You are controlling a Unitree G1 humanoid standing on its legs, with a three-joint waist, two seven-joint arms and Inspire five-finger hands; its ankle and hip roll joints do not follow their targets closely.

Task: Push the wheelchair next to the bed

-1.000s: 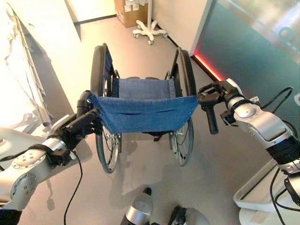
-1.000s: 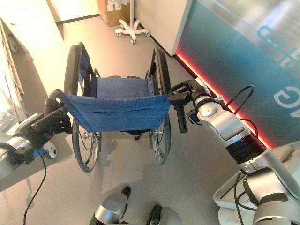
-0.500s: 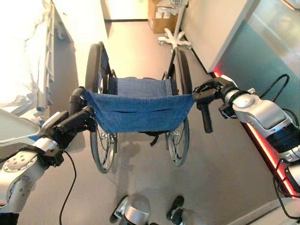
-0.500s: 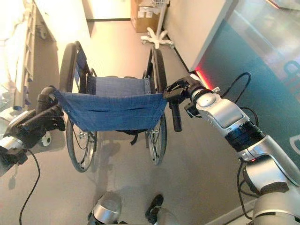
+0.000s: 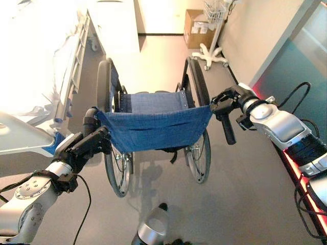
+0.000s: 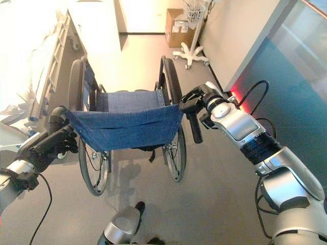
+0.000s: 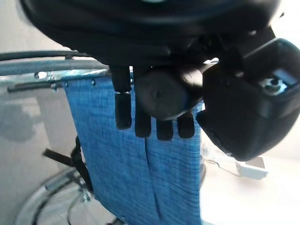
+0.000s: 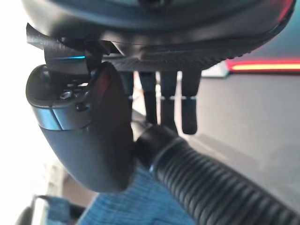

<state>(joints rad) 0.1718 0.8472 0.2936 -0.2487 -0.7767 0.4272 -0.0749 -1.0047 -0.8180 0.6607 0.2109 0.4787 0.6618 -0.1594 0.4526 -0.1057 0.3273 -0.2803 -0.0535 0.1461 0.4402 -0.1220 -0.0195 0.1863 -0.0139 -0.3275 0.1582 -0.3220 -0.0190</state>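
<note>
Flanking wheelchair (image 5: 153, 127): bed (image 5: 46, 76), stand (image 5: 212, 51)

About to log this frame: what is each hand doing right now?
Left hand: fingers curled round the wheelchair's left push handle.
Right hand: fingers curled round the right push handle.

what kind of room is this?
Likely a hospital or care room: a railed bed on the left, a blue-seated wheelchair in the aisle, and a wheeled pole stand by the far wall.
</note>
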